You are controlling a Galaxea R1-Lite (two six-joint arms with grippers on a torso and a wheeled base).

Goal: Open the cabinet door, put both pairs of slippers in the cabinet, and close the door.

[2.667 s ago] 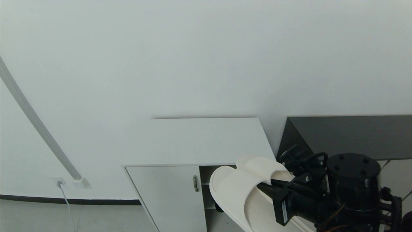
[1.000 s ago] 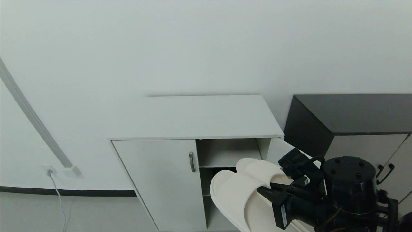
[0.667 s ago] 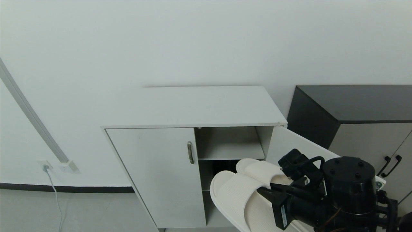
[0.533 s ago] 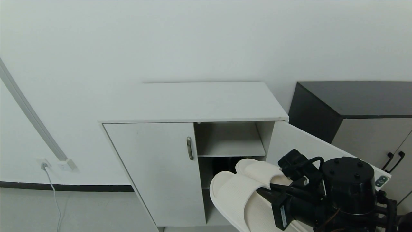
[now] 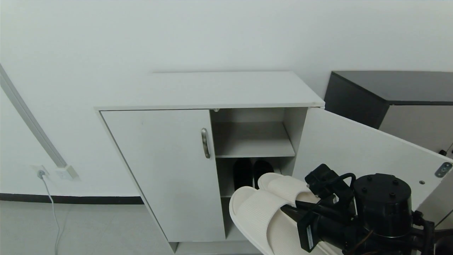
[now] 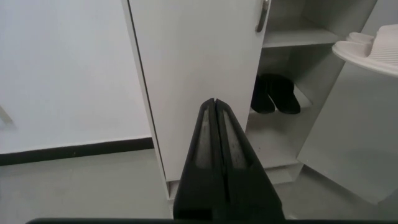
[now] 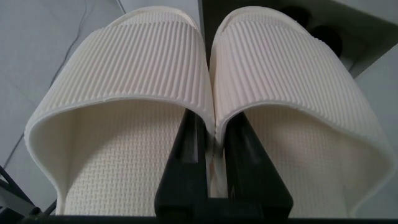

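We hold one pair of white slippers (image 5: 262,209) before the open cabinet (image 5: 226,88).
Our right gripper (image 7: 211,134) pinches these two slippers where their inner edges touch, toes toward the cabinet. Two black slippers (image 5: 253,171) sit inside on a lower shelf. Our left gripper (image 6: 214,124) is pressed together, empty.

Wears matte black throughout: round joint cap (image 5: 382,193) studded with small screws (image 5: 390,183), looping cables (image 5: 348,174), white label strip (image 5: 308,238), flat grey-faced fingers (image 6: 231,146) on the left gripper (image 6: 214,102).
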